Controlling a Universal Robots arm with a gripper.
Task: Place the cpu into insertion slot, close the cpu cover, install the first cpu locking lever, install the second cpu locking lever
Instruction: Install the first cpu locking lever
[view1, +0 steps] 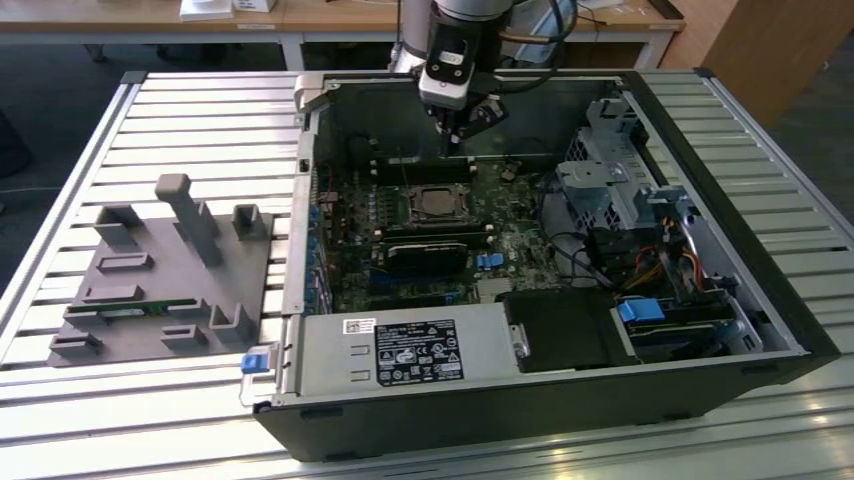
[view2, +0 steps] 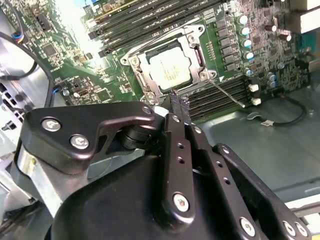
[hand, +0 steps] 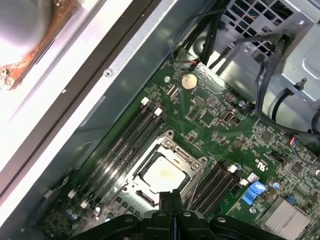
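The cpu (view2: 170, 67), a silvery square chip, lies flat in the insertion slot (view1: 434, 205) on the green motherboard. The cpu cover (view2: 194, 47), a silver frame with a window, is folded down around the chip (hand: 162, 175). One thin locking lever (view2: 228, 93) sticks out free over the memory slots beside the socket. My gripper (view1: 457, 140) hangs above the board, just beyond the socket's far side. Its black fingers (view2: 176, 107) are pressed together, shut on nothing, with the tips (hand: 172, 200) close to the cover's edge.
The open computer case (view1: 747, 300) walls in the board. Long black memory slots (hand: 127, 137), a black heatsink module (view1: 427, 255), the power supply (view1: 400, 350), a drive cage with cables (view1: 621, 190) and a coin cell (hand: 188, 81) surround the socket. A grey fixture (view1: 160, 270) lies on the slatted table.
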